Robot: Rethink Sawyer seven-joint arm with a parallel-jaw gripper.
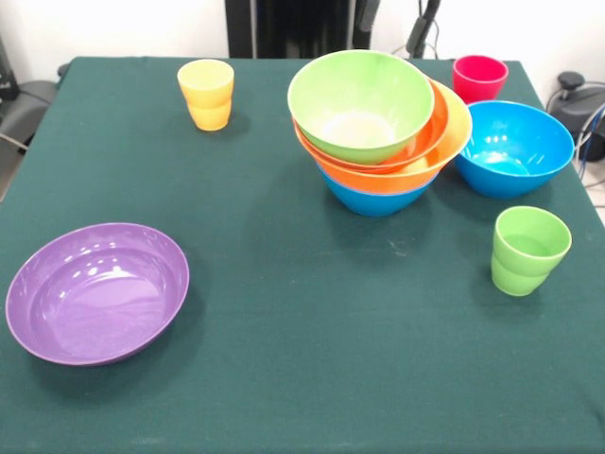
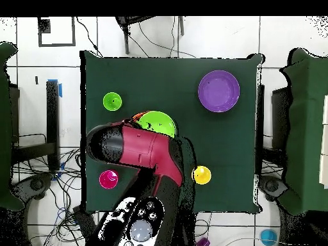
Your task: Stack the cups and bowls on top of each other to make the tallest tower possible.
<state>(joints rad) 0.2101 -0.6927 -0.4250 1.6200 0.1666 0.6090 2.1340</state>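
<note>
tower (image 1: 383,142) at upper centre: four bowls nested. you still stack purple bowl (image 1: 96,291), blue bowl (image 1: 515,148), three cups. gripper hidden under arm (image 2: 138,150): state cannot be told.

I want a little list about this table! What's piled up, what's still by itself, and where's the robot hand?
tower: lime green bowl on top, then orange-red bowl, yellow-orange bowl, blue bowl lowest; it leans
loose bowls: purple bowl alone near the front; another blue bowl beside the tower
loose cups: yellow cup, red-pink cup, light green cup, all upright
arm: over the pile in the overhead view
end effector: not seen in either view
</note>
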